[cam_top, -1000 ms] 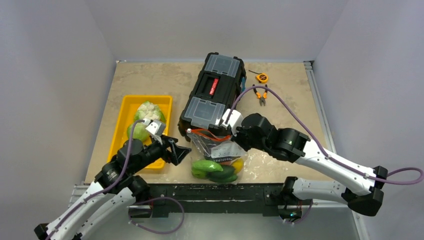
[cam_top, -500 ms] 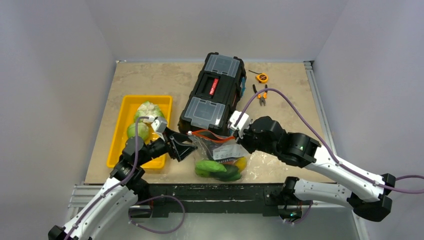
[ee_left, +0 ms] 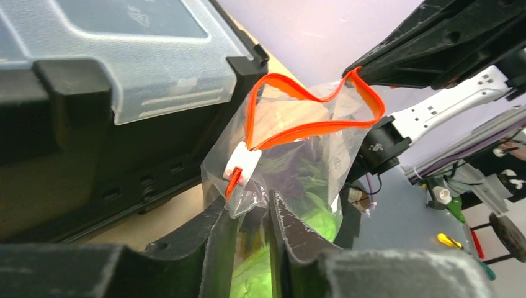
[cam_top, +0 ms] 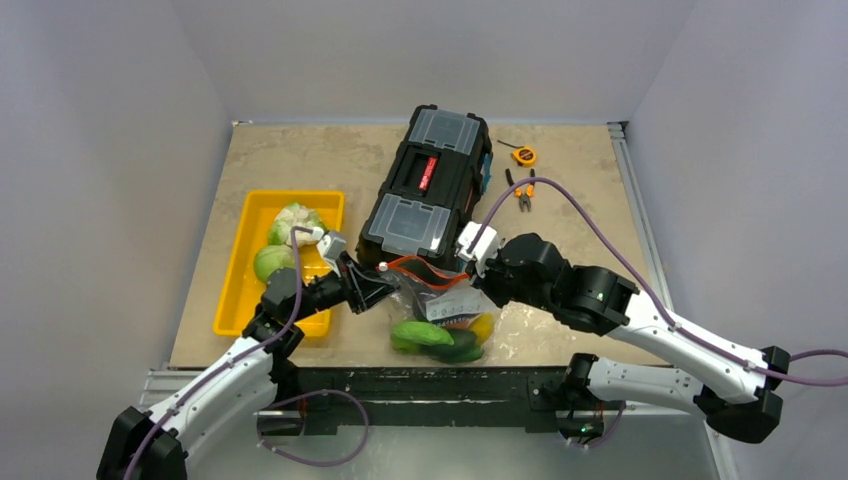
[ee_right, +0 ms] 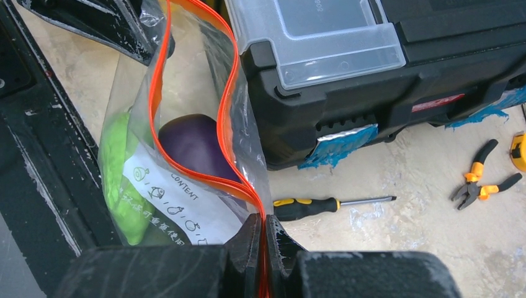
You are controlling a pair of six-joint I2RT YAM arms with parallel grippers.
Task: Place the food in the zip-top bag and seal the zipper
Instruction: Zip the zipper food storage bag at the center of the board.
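The zip-top bag (cam_top: pixel 440 300) stands in front of the toolbox and holds food: green pieces (cam_top: pixel 420 333), a yellow piece (cam_top: pixel 478 326) and a purple eggplant (ee_right: pixel 192 143). Its red-orange zipper (ee_left: pixel 310 127) gapes in a loop, with the white slider (ee_left: pixel 243 164) at the left end. My left gripper (ee_left: pixel 248 202) has its jaws drawn in on the bag's crumpled corner just below the slider. My right gripper (ee_right: pixel 265 223) is shut on the zipper's other end (ee_right: pixel 260 205). More food, a white cauliflower (cam_top: pixel 292 218) and a green cabbage (cam_top: pixel 270 262), lies in the yellow tray (cam_top: pixel 235 290).
The black toolbox (cam_top: pixel 425 190) stands right behind the bag. A black-and-yellow screwdriver (ee_right: pixel 329 203) lies beside its front corner. Orange-handled pliers (cam_top: pixel 522 192) and a yellow tape measure (cam_top: pixel 524 155) lie at the back right.
My left gripper has moved right from beside the tray to the bag's left corner and its jaws have narrowed onto it. The right gripper kept its hold on the zipper end.
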